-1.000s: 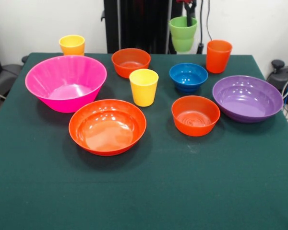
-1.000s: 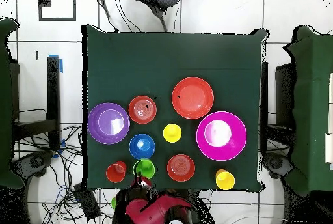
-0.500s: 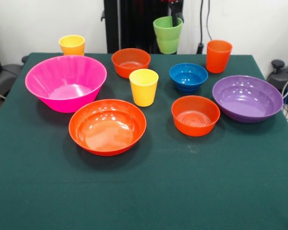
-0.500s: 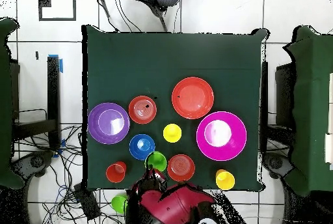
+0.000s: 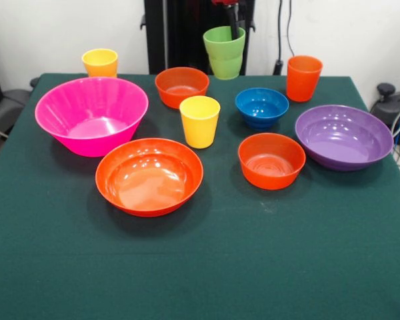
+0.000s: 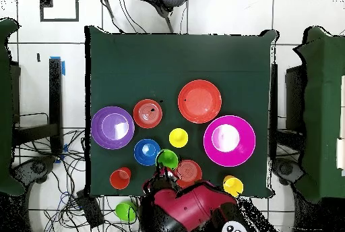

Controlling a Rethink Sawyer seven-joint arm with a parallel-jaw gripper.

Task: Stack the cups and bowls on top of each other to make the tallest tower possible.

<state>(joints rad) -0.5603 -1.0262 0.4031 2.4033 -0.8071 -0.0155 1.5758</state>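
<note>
- Light green cup (image 5: 224,51), front view: held clear of the table, upright, rim up, hanging above the gap between the far small orange bowl (image 5: 182,86) and the small blue bowl (image 5: 262,106). The gripper (image 5: 234,21) comes down from the top edge with a finger over the cup's rim, clamped on the wall.
- Front view, rest of set: all pieces sit apart on the green table (image 5: 200,267); no tower begun. Big pink bowl (image 5: 91,115) at left, wide orange bowl (image 5: 149,175) in front of it, yellow cup (image 5: 200,121) mid-table, second yellow cup (image 5: 100,63) at the far left corner, near small orange bowl (image 5: 271,160), wide purple bowl (image 5: 344,137) at right, taller orange cup (image 5: 303,78) behind it.
- Overhead view: the green cup (image 6: 167,158) shows between the blue bowl (image 6: 147,152) and a small orange bowl (image 6: 188,173), with the red arm (image 6: 185,209) just below it. Pink bowl (image 6: 229,140) lies well to the right.
- Risk (judgement): a one-wall pinch may let the smooth cup swing or slip in transit. Carried low, it could clip the yellow cup or a bowl rim. Set down first on a small piece, it would leave the wide bowls without a base.
</note>
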